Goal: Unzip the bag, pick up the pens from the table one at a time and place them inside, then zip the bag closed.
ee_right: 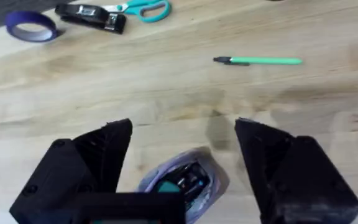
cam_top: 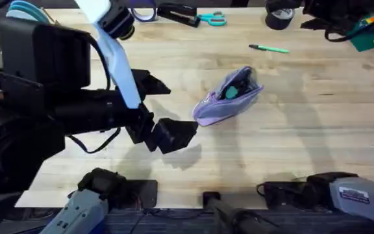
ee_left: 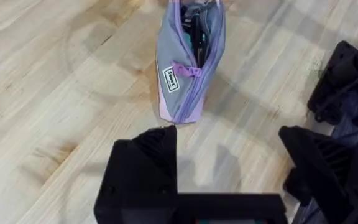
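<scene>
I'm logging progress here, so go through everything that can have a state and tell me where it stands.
bag: unzipped, mouth gaping, items inside
pen: lying loose on the table, outside the bag
left gripper: open, empty, just short of the bag
right gripper: open, empty, above the far side of the table
scissors: closed, lying flat

The pale wooden plank worktop with visible grain (cam_top: 317,123) is stretching across the scene, soft grey shadows lying over its boards. Along its far edge a roll of purple tape (ee_right: 32,26), a black stapler (ee_right: 92,17), teal-handled scissors (ee_right: 143,8) and a roll of black tape (cam_top: 279,17) are sitting. A green object (cam_top: 373,39) is resting at the far right corner.
</scene>
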Controlling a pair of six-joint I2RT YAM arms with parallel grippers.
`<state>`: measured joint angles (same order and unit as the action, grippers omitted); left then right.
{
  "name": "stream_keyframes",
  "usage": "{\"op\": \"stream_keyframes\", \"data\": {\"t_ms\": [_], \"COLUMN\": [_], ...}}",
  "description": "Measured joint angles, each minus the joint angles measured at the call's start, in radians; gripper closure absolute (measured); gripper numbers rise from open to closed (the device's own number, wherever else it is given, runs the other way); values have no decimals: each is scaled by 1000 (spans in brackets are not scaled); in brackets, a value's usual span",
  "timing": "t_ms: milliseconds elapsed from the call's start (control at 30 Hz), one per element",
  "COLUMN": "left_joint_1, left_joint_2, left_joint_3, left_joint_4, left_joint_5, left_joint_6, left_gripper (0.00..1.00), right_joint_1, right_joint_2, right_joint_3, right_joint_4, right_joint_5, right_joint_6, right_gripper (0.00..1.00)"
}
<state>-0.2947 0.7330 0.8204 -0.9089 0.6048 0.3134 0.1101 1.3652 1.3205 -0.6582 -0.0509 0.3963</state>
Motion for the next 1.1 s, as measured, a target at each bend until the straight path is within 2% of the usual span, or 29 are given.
{"op": "stream_keyframes", "data": {"t_ms": [167,300,633,733,1100], "left_joint_1": [0,0,0,0,0], "left_joint_2": [0,0,0,0,0], "left_joint_3": [0,0,0,0,0], "left_joint_4": [0,0,0,0,0], "left_joint_5": [0,0,0,0,0], "left_joint_6": [0,0,0,0,0], "left_gripper": [8,8,7,7,7], "right_joint_1": [0,0,0,-3,-77], "right_joint_2": [37,109,409,489,638], "right_joint_3": [3,63,501,587,611], "right_joint_4": [-6,-75,-352,-380,-362], "right_joint_5": [90,152,232,238,239], "right_joint_6": [5,9,20,42,265], "right_gripper": [7,7,7,7,7]}}
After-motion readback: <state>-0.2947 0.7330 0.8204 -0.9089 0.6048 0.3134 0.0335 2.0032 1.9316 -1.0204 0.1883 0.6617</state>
